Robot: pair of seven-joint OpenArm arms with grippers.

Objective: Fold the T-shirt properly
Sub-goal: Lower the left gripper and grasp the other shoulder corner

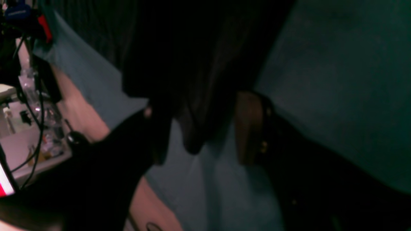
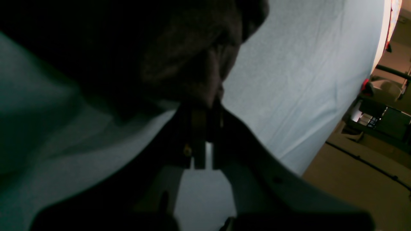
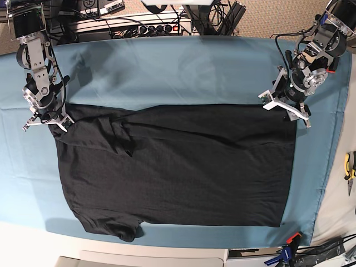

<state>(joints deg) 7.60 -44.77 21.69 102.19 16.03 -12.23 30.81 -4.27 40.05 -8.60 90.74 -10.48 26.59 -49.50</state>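
Teal cloth (image 3: 167,72) under T-shirt (image 3: 183,167); right pincer (image 2: 205,106) pinching corner.

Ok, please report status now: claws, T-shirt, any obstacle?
Right claw shut on T-shirt corner. Left claw open above opposite corner. T-shirt rumpled on teal cloth. Nothing in the way.

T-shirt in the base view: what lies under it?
The T-shirt lies spread on the teal cloth, which shows around all its edges. Whatever is under the cloth, or between shirt and cloth, is covered. The shirt's underside cannot be seen.
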